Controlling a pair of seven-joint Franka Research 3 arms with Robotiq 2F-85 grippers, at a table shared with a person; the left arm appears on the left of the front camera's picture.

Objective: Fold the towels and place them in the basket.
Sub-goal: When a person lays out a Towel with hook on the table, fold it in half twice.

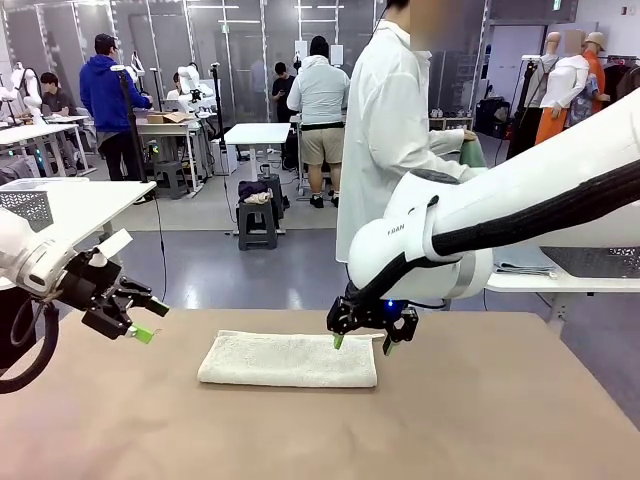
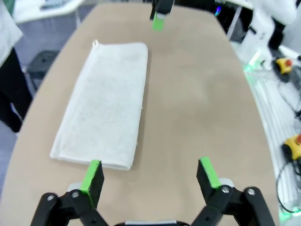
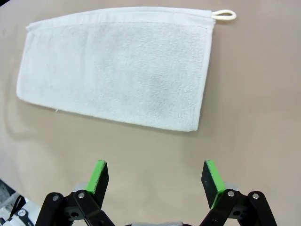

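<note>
Lying flat on table [image 1: 480,420], cream towel [image 1: 288,360], seemingly folded

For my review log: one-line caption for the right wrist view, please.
Open right gripper poised over the table, just short of a cream-white towel lying flat.

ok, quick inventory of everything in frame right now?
towel: 1, cream-white, folded flat at the middle of the table, loop at one corner
table: 1, tan, under the towel
basket: 2, dark grey mesh, on the side tables at far left and right, partly cut off
side table: 2, white, far left and right
green cloth: 1, green, in the person's hands, possibly a towel
person: 1, white coat, standing at the table's far side
left gripper: 1, black with green pads, open, in the air off the towel's left end
right gripper: 1, black with green pads, open, in the air just off the towel's near edge, at its right end
</note>
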